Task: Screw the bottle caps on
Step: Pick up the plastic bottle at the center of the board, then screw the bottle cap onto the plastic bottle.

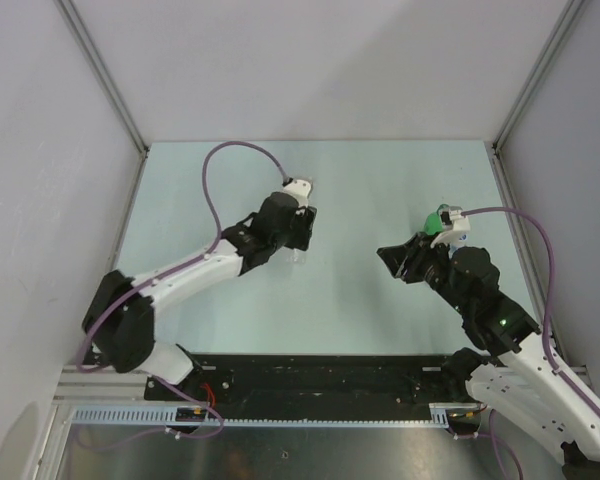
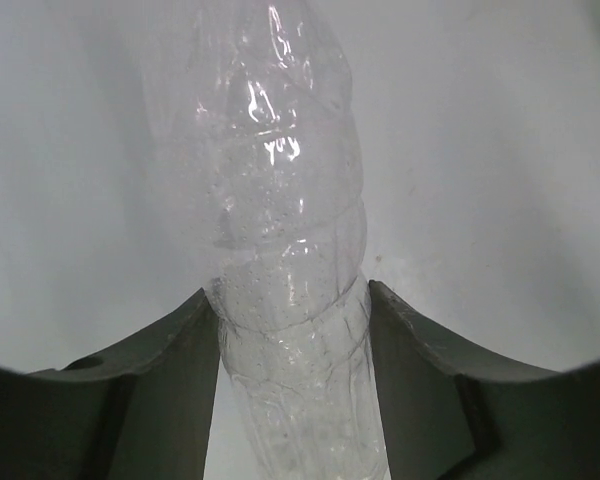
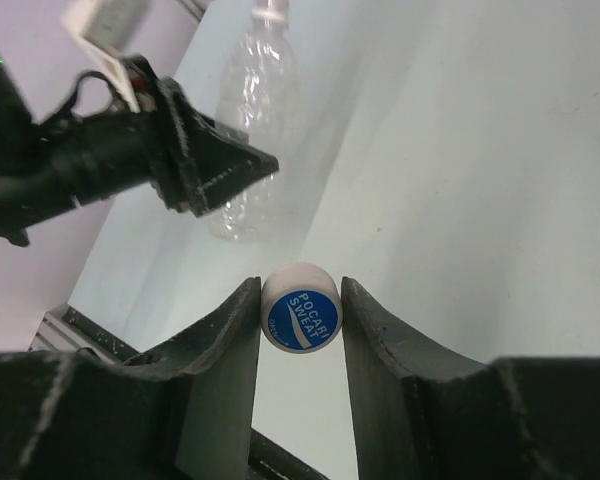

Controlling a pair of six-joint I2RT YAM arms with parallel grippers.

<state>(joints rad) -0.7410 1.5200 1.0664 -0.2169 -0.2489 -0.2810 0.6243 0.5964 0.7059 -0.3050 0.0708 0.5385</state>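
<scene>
we're looking down the left tool (image 2: pixel 290 290), and its jaws sit part-way closed with both fingers (image 2: pixel 195 350) pressed against the sides of the clear bottle (image 2: pixel 285 200). that's a grip on the unlabelled one, out near the middle of the pale surface (image 1: pixel 360 190). from these angles we can't tell whether the bottle is resting on the surface or held up off it.

over to the right tool (image 3: pixel 300 288): it's closed down narrow on a white cap (image 3: pixel 300 310), one finger on each side. the cap's blue printed face is turned toward the wrist camera. cap and tool are off the surface, well apart from the clear bottle, which shows in the background of that view with the left tool on it.

from above, we see a green bottle (image 1: pixel 435 219) just beyond the right tool, toward the right side of the surface.
</scene>
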